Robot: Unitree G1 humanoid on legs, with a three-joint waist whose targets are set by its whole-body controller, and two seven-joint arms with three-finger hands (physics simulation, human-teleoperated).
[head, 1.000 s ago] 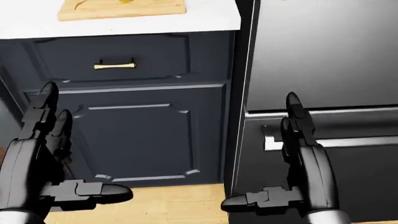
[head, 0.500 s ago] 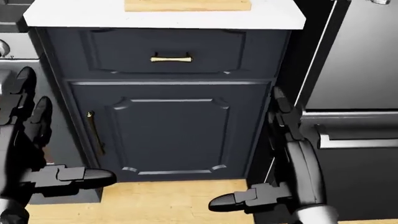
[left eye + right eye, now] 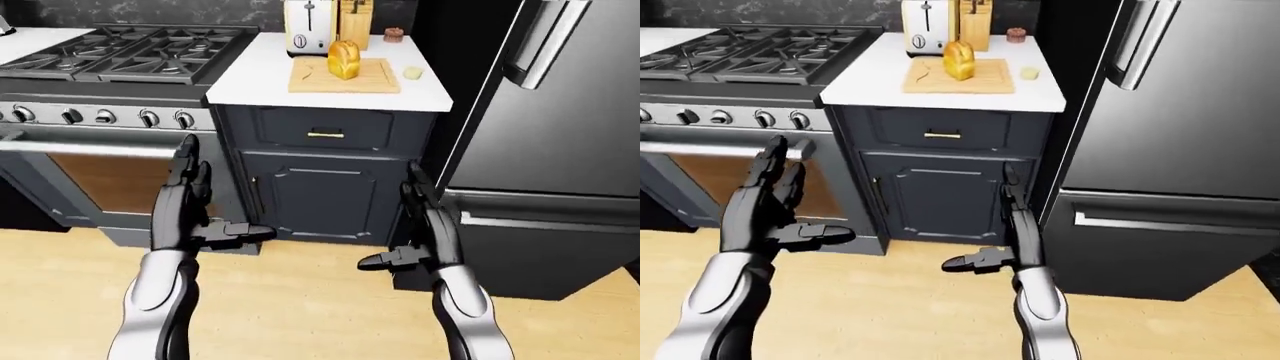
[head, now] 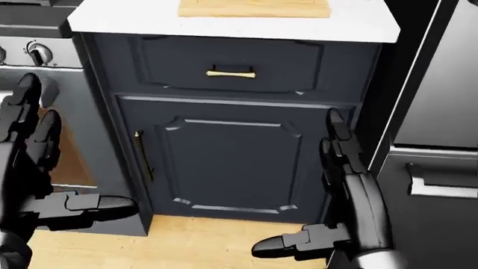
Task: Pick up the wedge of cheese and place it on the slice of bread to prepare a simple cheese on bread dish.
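In the left-eye view a wooden cutting board lies on the white counter at the top. A golden, loaf-shaped piece stands upright on it; it looks like the bread. A small pale yellow piece, possibly the cheese, lies on the counter right of the board. My left hand and right hand are both open and empty. They are held low before the dark cabinet door, well below the counter top.
A gas stove with knobs and an oven stands left of the cabinet. A steel fridge stands at the right. A toaster, a knife block and a small brown thing stand behind the board. The floor is wood.
The whole head view has shifted: the cabinet and drawer handle slid to the right and stove knobs came in at the left, so the camera moved. Both hands keep the same open pose.
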